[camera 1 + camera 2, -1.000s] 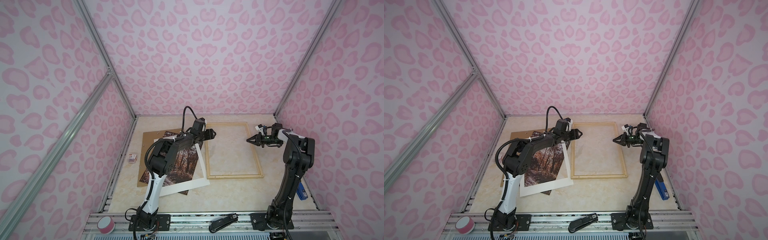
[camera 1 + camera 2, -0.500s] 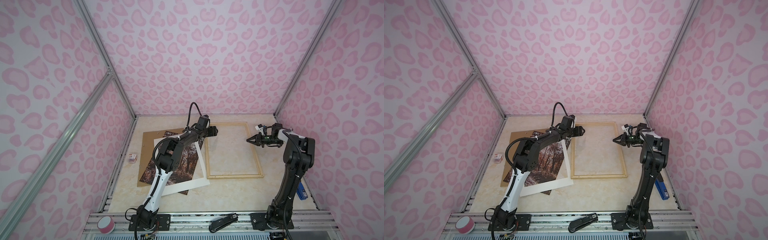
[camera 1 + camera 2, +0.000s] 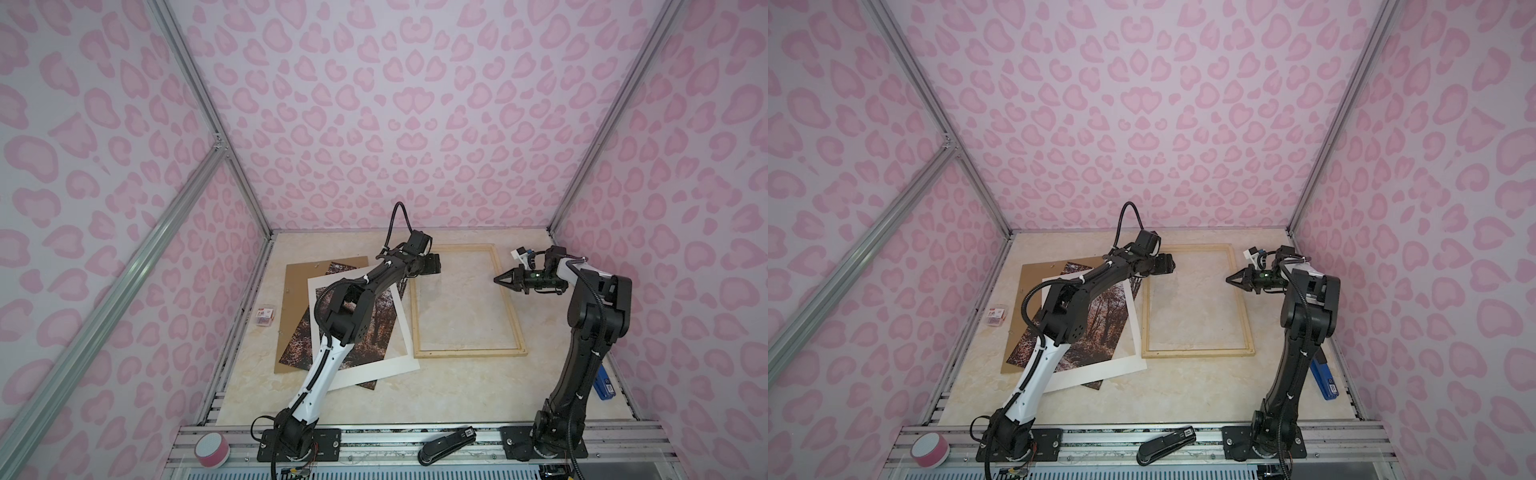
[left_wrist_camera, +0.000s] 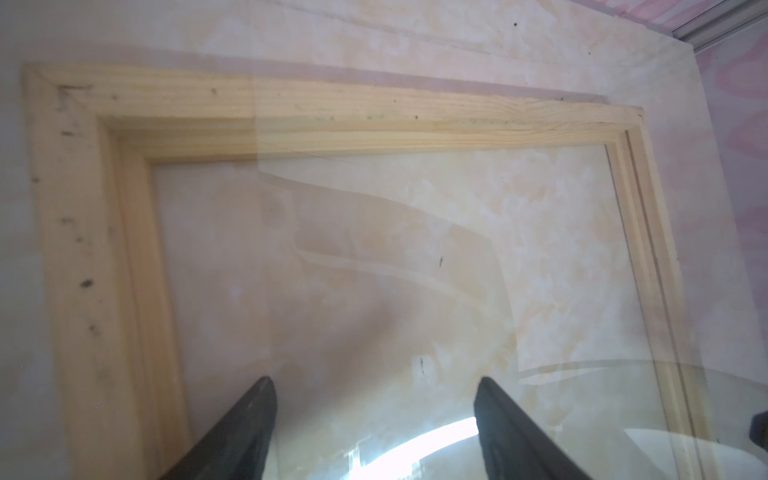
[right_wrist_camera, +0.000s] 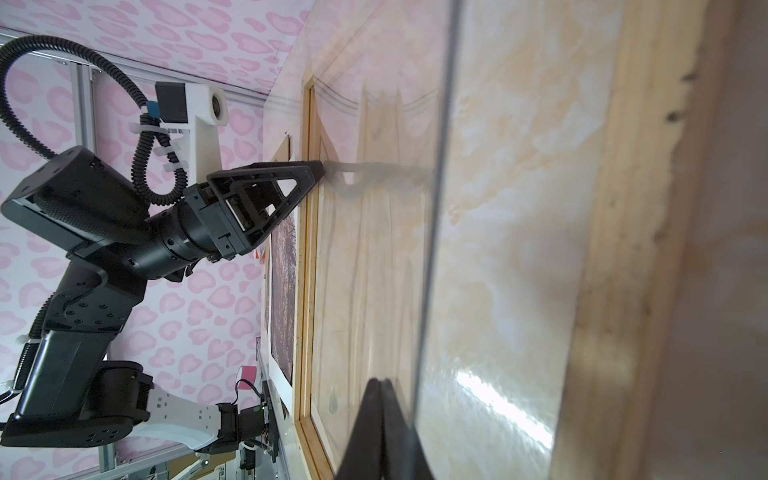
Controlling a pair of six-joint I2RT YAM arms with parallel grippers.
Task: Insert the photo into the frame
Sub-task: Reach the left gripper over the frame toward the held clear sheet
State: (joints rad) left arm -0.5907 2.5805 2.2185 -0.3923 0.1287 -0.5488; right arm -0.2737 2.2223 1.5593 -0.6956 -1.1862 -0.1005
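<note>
The photo [image 3: 382,324], an autumn forest print, lies left of centre under a white mat [image 3: 374,370] in both top views, partly hidden by my left arm. To its right the pale wood frame [image 3: 469,353] lies flat on the table with a clear sheet [image 4: 457,249] over it, reaching past its strips. Over the frame's far left corner [image 4: 332,112] my left gripper [image 4: 374,380] stands open and empty. My right gripper [image 3: 496,279] is shut, its tip over the frame's right strip. Beside its fingers [image 5: 380,399] runs the clear sheet's edge; whether they touch, I cannot tell.
A brown backing board [image 3: 299,282] lies under the photo and mat. A small box [image 3: 265,322] sits by the left wall and a blue tool [image 3: 602,384] by the right wall. On the front rail are a pink tape roll [image 3: 212,449] and a black stapler [image 3: 446,446].
My left gripper has moved off the mat's far corner, rightward over the frame's far left corner, and opened a little wider. The right arm has not moved.
</note>
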